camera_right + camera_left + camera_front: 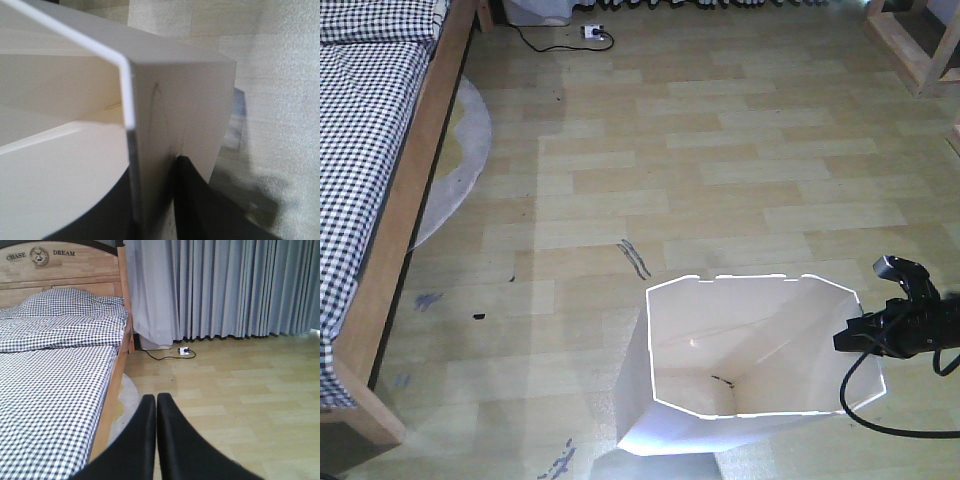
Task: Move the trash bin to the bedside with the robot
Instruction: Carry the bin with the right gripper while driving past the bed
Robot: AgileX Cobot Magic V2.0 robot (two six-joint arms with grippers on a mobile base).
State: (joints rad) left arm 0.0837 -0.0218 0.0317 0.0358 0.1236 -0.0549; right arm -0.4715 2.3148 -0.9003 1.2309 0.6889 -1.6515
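The white trash bin [720, 340] is held up off the wooden floor at the bottom centre of the front view, its mouth open and empty. My right gripper [855, 338], black with a trailing cable, is shut on the bin's right rim. In the right wrist view the thin bin wall [175, 100] runs between the two fingers of the right gripper [155, 167], one inside and one outside. The bed [370, 120] with checked bedding and a light wooden frame lies along the left, well apart from the bin. My left gripper [156, 401] is shut on nothing, facing the bed [50, 390].
A round grey rug [460, 150] pokes out from under the bed frame. A power strip with a black cable [592, 33] lies by the grey curtains [225, 290]. A wooden furniture frame [920, 50] stands at the back right. Dark scuffs [635, 258] mark the floor.
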